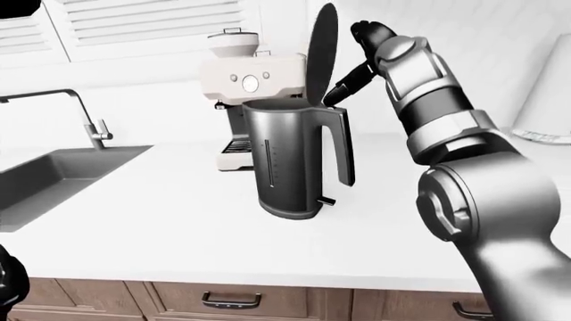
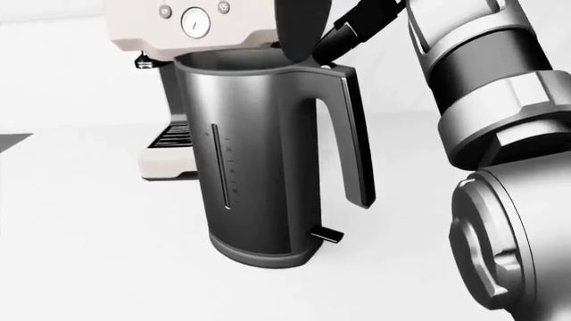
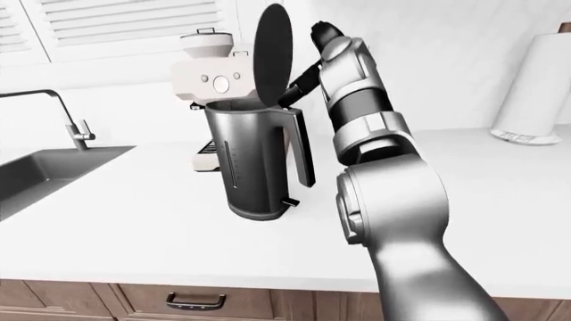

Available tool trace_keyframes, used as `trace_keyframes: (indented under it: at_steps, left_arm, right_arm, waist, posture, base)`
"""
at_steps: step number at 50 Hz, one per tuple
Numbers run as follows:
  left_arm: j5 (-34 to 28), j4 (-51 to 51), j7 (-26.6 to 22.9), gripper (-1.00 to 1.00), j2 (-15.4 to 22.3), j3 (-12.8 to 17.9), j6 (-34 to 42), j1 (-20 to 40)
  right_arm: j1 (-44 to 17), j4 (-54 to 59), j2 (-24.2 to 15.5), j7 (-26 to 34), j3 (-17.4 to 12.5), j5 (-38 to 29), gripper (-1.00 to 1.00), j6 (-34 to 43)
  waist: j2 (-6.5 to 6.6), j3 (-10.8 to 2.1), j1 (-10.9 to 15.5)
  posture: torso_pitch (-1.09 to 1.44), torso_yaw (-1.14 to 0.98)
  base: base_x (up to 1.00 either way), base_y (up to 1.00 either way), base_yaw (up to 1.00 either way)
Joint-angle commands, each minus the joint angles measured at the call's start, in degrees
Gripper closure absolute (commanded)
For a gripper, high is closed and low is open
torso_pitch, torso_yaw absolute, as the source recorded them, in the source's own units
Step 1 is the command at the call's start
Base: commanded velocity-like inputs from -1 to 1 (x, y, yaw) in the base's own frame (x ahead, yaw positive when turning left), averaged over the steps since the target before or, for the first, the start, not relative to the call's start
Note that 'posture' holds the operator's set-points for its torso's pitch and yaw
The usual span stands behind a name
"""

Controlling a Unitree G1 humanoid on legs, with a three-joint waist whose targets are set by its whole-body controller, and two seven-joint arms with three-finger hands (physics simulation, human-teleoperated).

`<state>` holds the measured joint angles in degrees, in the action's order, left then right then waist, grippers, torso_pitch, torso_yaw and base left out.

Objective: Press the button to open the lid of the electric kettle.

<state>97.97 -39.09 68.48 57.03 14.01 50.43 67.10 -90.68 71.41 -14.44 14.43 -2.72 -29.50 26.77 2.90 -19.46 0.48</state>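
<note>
A dark steel electric kettle (image 1: pixel 286 167) stands on the white counter (image 1: pixel 160 227) in the middle of the left-eye view. Its round lid (image 1: pixel 322 50) is swung up and stands nearly upright above the open mouth. My right hand (image 2: pixel 343 32) reaches in from the upper right. One black finger (image 1: pixel 343 87) points down and touches the small button (image 2: pixel 329 62) at the top of the handle (image 2: pixel 353 134). Its fingers close on nothing. A dark rounded shape (image 1: pixel 7 281) at the bottom left edge may be my left hand.
A cream espresso machine (image 1: pixel 250 80) stands right behind the kettle. A sink (image 1: pixel 53 177) with a faucet (image 1: pixel 85 114) lies at the left. A paper towel roll (image 3: pixel 535 80) stands at the far right. Wooden drawers (image 1: pixel 232 301) run under the counter.
</note>
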Motion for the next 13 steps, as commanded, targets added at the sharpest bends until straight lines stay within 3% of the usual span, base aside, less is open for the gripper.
trace_keyframes:
  at_steps: [1, 13]
  left_arm:
    - [-0.7, 1.1, 0.1, -1.0, 0.3, 0.6, -0.6, 1.0]
    - [-0.6, 1.2, 0.1, -1.0, 0.5, 0.6, -0.6, 1.1]
  right_arm:
    - [-1.7, -1.5, -0.4, -0.7, 0.2, -0.7, -1.0, -0.9]
    - [-1.9, -1.7, -1.4, -0.6, 0.2, -0.9, -1.0, -0.6]
  waist:
    - [0.06, 0.11, 0.0]
    - [0.02, 0.13, 0.1]
  posture:
    - [-0.62, 0.0]
    - [-0.62, 0.0]
  base:
    - [0.0, 0.0, 0.0]
    - [0.0, 0.0, 0.0]
